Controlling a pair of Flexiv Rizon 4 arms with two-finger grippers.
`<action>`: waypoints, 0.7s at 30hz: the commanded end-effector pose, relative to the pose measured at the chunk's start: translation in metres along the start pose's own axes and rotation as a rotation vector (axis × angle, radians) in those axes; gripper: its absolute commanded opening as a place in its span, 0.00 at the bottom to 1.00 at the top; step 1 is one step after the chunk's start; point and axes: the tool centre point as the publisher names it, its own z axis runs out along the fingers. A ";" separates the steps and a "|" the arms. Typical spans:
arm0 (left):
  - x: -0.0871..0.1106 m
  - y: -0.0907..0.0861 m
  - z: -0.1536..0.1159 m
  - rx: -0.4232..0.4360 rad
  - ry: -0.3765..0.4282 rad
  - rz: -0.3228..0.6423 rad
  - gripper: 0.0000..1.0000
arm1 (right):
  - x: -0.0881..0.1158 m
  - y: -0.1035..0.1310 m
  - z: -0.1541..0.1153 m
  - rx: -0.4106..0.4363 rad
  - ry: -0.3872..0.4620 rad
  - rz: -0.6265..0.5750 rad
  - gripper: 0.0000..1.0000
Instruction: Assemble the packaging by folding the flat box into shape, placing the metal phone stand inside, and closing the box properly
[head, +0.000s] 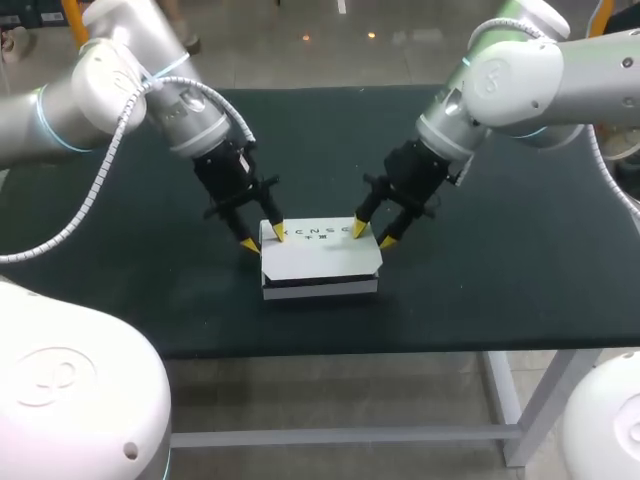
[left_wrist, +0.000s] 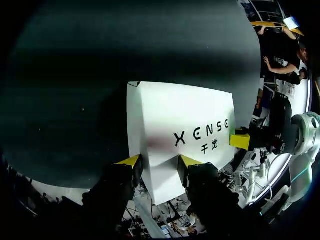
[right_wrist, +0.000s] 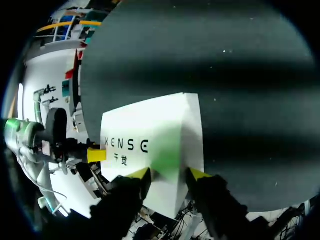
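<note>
White box (head: 320, 262), L gripper (head: 262, 238), R gripper (head: 373, 235), both spread astride its corners, maybe touching

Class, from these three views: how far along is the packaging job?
Done: the white box stands folded into shape on the table, with its lid lying flat on top. In hand: the left end effector and right end effector each sit at one corner of the lid. Left: perhaps pressing it fully shut. The phone stand is out of sight, so whether it is inside cannot be told.
</note>
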 end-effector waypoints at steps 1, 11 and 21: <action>0.003 -0.007 -0.001 -0.034 0.006 0.005 0.47 | 0.004 0.005 0.000 0.032 0.007 0.002 0.51; 0.002 -0.007 -0.004 -0.088 0.003 -0.003 0.48 | 0.004 0.006 -0.002 0.053 0.015 0.016 0.56; 0.002 -0.008 -0.006 -0.118 -0.010 -0.021 0.49 | 0.003 0.009 -0.006 0.065 0.014 0.033 0.50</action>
